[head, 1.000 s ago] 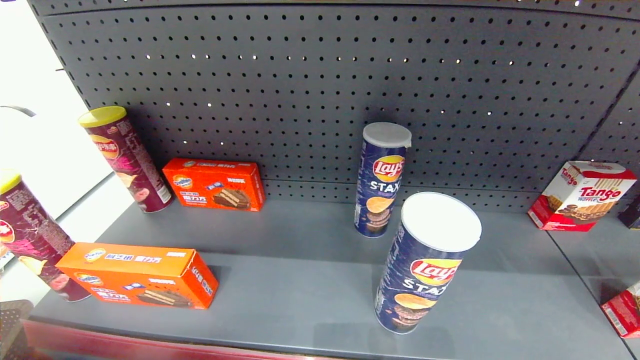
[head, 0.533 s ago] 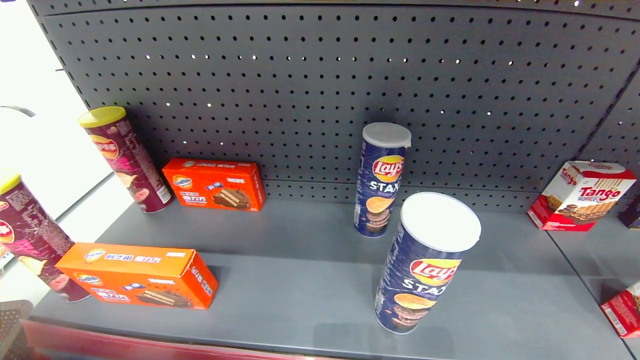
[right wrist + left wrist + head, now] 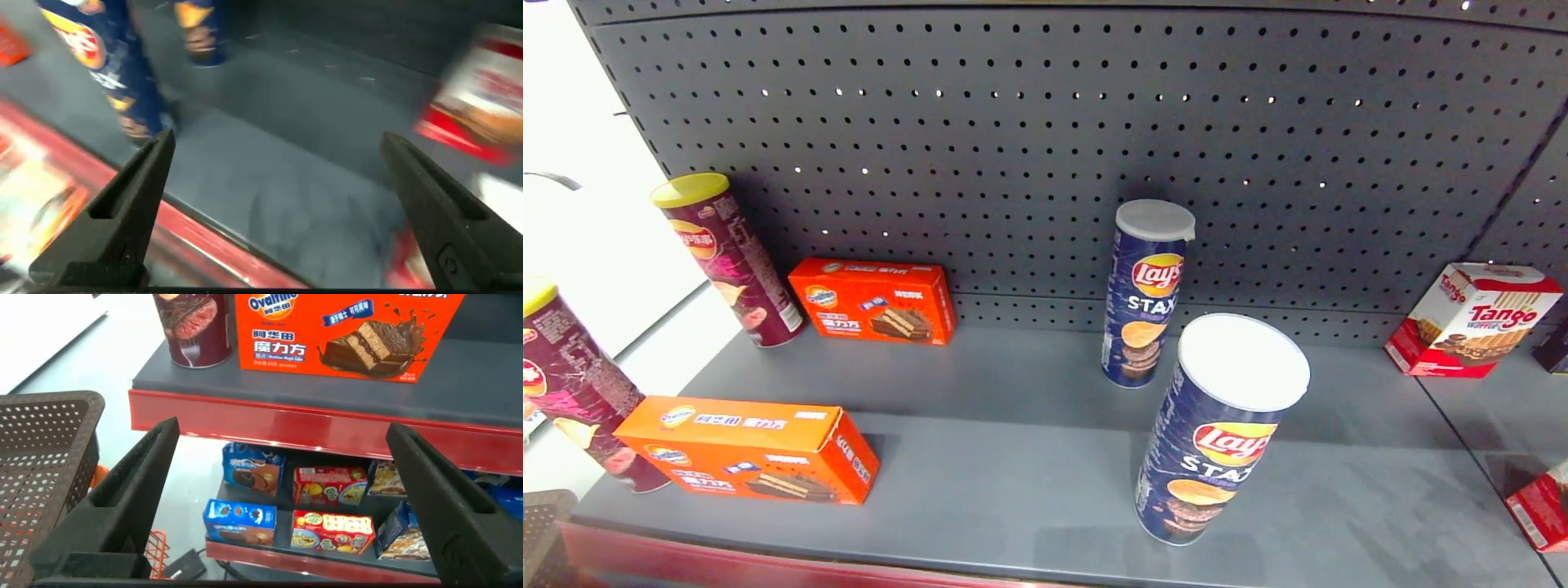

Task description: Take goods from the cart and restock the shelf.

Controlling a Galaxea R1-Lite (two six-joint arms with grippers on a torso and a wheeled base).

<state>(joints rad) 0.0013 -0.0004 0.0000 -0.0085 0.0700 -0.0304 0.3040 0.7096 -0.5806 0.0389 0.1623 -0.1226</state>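
Left gripper (image 3: 282,431) and right gripper (image 3: 278,140) both gape wide and empty, so a fetch looks due. In the head view the blue chip can (image 3: 1217,433) stands on the shelf (image 3: 1013,482) at five o'clock. The next move calls for reaching to the mesh cart (image 3: 539,523) at eight o'clock for another item.

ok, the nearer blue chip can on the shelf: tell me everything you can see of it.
The nearer blue chip can is a tall cylinder with a dark blue printed wrap that looks like cardboard. It carries a red-and-yellow logo, with crisps pictured near the base. Its flat white lid, seemingly plastic, is on. It stands upright on the grey shelf, right of centre and near the front edge. The second blue can stands behind it by the pegboard, apart from it. Only the shelf touches it.
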